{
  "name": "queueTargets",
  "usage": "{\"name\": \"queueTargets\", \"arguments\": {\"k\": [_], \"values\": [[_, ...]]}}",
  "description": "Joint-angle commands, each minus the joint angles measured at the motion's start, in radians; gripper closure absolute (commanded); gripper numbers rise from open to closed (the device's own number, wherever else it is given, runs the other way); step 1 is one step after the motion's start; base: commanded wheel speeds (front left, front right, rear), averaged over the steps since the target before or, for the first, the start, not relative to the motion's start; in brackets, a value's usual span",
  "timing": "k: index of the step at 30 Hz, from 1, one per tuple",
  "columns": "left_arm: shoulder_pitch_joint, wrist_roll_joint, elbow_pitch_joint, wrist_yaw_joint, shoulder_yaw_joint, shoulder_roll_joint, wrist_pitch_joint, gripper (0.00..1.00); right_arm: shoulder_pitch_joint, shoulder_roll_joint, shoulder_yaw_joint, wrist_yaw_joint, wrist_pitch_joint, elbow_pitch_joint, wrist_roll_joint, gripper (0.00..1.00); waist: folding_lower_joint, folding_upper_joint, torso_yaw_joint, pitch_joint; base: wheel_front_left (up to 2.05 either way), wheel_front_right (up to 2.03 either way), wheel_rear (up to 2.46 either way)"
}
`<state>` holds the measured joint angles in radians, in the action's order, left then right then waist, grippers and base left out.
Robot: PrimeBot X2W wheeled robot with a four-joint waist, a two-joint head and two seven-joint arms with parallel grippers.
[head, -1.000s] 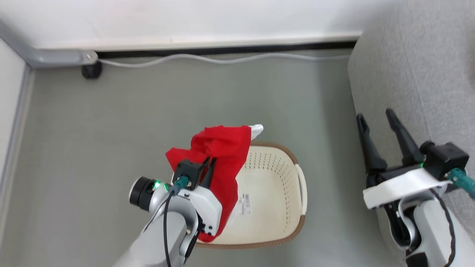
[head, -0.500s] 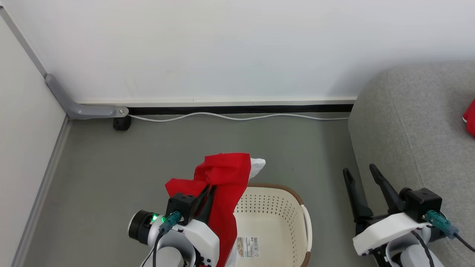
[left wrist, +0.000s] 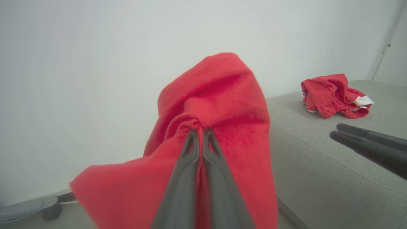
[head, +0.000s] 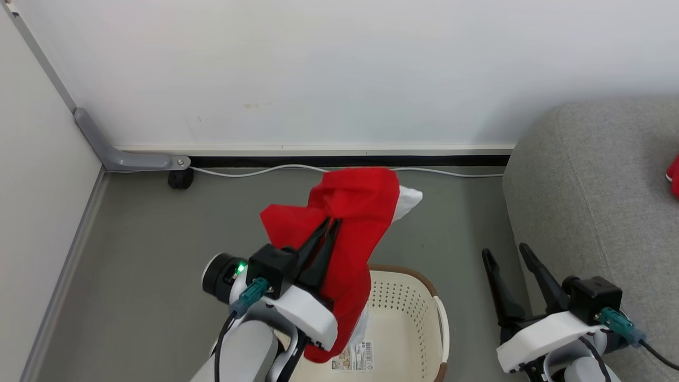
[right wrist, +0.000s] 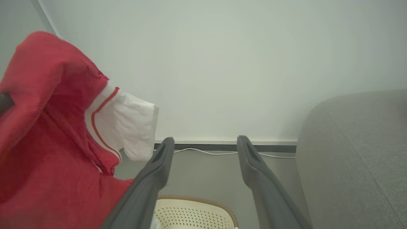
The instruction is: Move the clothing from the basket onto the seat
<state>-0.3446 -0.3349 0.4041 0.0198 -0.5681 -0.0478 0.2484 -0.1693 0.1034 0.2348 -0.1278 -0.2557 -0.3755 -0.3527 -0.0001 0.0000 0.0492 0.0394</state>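
The left gripper (head: 333,222) is clamped shut on a bright red garment (head: 355,212), its two dark fingers pressed together around a bunched fold of the cloth. It holds the garment up in the air above the cream laundry basket (head: 419,313), and the fabric drapes down over the wrist towards the basket's left side. In the left wrist view the closed fingertips (left wrist: 194,135) pinch the red cloth (left wrist: 222,95) near its middle, with folds rising above them. A white section edged with a thin red stripe (right wrist: 130,127) sticks out from the far side of the held garment. The basket sits on the grey floor (head: 159,239), and a barcode label (head: 353,358) shows on its inner base. The right gripper (head: 505,252) hangs with its fingers spread wide apart and nothing between them, just beside the rounded edge of the grey fabric sofa (head: 583,185) and to the right of the basket. In the right wrist view its parted fingers (right wrist: 152,178) frame the wall's skirting and the basket's brown woven rim (right wrist: 203,200) below. A second red garment (left wrist: 330,95), crumpled with a white patch, lies on the sofa seat (left wrist: 318,165) well away from both grippers. A white cable (head: 265,171) runs along the base of the white wall, next to a small black castor (head: 180,179) under a grey metal bracket.
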Motion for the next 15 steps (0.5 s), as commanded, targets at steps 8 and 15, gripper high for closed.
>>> {"name": "queueTargets", "arguments": {"k": [8,15], "values": [[-0.183,-0.048,-0.11,-0.014,-0.065,-0.003,0.013,1.0,-0.012,-0.003,0.049,-0.003,-0.006,0.012,0.01,0.0,0.0001,0.0,-0.014,0.015,0.0,0.0,0.0],[-0.268,-0.087,-0.111,0.005,-0.141,-0.003,0.013,1.0,-0.033,-0.007,0.108,-0.003,-0.006,0.023,-0.001,0.0,0.0001,0.0,-0.03,0.034,0.0,0.0,0.0]]}}
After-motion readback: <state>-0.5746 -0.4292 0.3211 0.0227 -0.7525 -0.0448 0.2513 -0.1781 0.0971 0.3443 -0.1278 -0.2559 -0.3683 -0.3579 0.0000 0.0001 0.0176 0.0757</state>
